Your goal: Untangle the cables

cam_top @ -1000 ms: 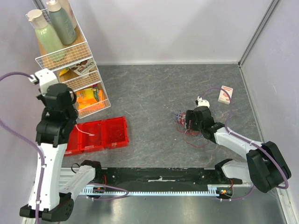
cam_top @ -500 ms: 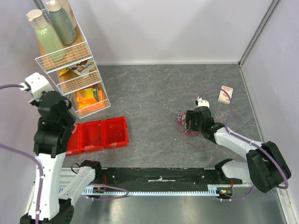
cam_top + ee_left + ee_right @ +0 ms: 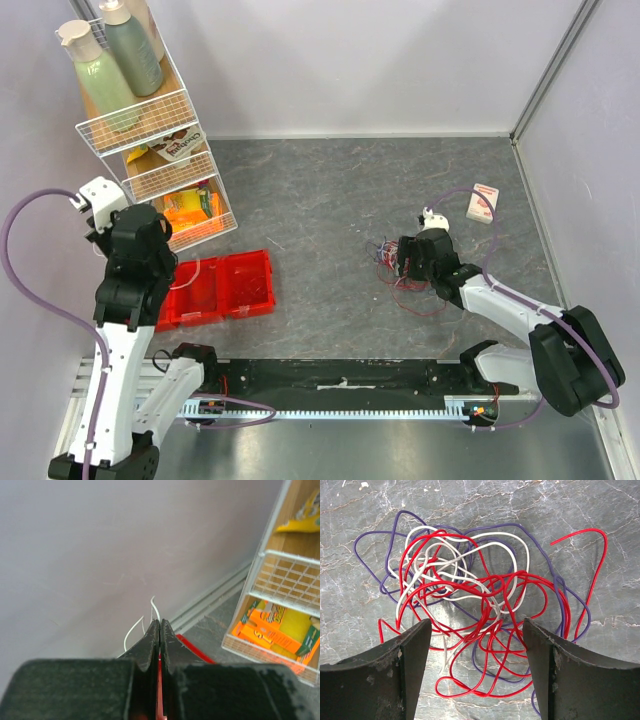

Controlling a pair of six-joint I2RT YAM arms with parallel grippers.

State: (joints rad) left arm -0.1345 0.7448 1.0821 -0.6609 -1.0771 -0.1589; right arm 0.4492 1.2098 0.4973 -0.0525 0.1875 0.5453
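Red, purple and white cables (image 3: 470, 595) lie knotted on the bench (image 3: 600, 510) beneath the released right claw (image 3: 476, 625); best pinch one outer red loop (image 3: 606, 550) alone; left claw (image 3: 160, 625), clenched, grasps a white cable (image 3: 125, 641).

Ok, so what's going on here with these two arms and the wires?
The right gripper hangs open over a tangle of red, purple and white cables on the table, gripping nothing. The left gripper is shut and raised near the red bin, apparently pinching a white cable at its tips.
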